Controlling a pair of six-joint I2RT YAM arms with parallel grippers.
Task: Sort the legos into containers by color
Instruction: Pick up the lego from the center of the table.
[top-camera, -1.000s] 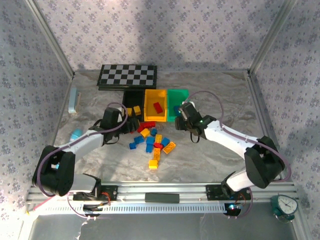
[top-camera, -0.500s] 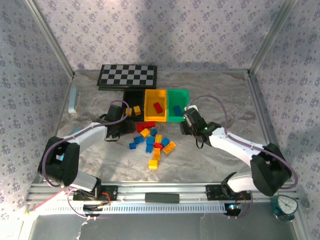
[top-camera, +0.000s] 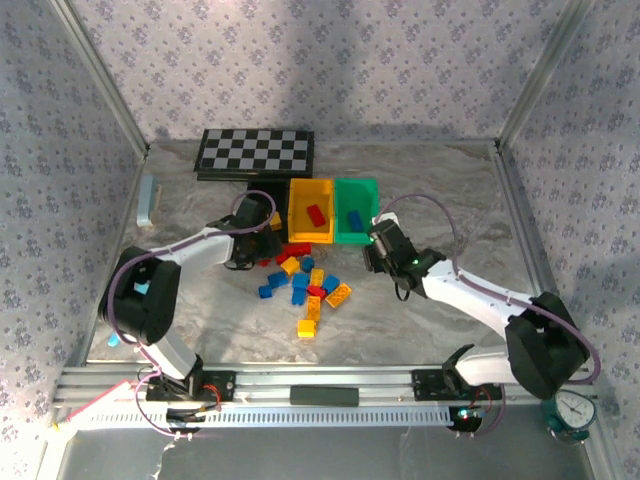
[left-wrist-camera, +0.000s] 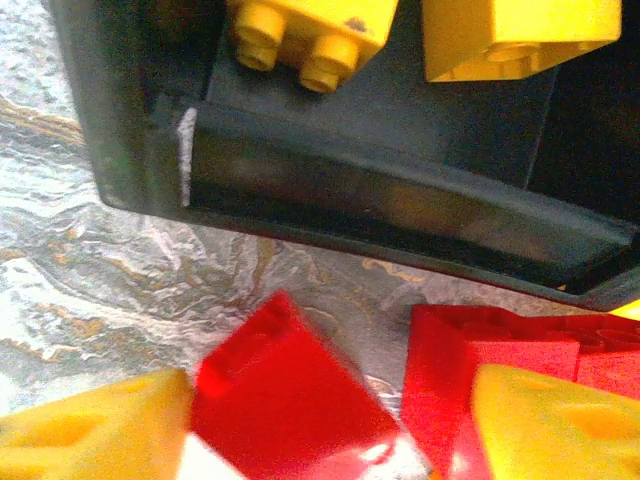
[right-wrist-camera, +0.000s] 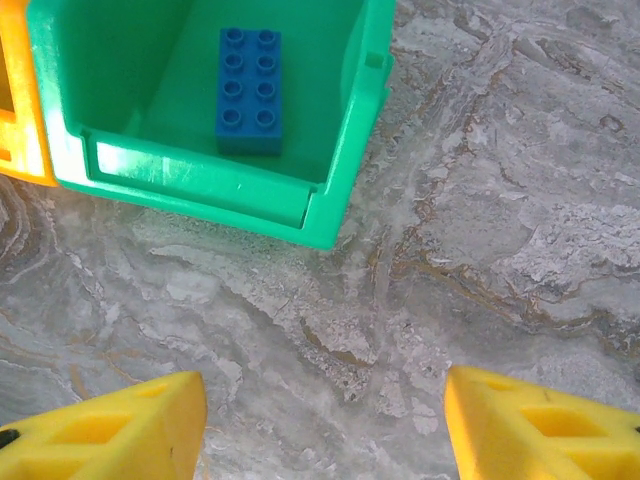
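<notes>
Seen from overhead, a marble-patterned bench (top-camera: 450, 200) carried three small bins in a row just in front of a flat checkerboard (top-camera: 255, 152). The loose legos (top-camera: 305, 285), a scatter of red, blue and yellow-orange bricks, lay on the bench just in front of the bins, between the two arms.

The left wrist view showed the left claw (left-wrist-camera: 330, 400) low over the bench, right beside the near wall of the black bin (left-wrist-camera: 380, 200). Its yellow fingers (left-wrist-camera: 90, 430) stood apart. A tilted red brick (left-wrist-camera: 280, 410) sat between them, against one finger, with a gap showing on its other side. A second red brick (left-wrist-camera: 500, 355) lay just beyond, partly behind the other finger. Two yellow bricks (left-wrist-camera: 310, 30) rested inside the black bin.

The right wrist view showed the right claw (right-wrist-camera: 325, 400) with its fingers wide apart and nothing between them, over bare bench just in front of the green bin (right-wrist-camera: 200, 170). One blue brick (right-wrist-camera: 248, 90) lay flat, studs up, on the floor of the green bin.

The yellow bin (top-camera: 296, 225) stood in the middle of the row, touching the green bin, and held a single red piece (top-camera: 316, 214)
</notes>
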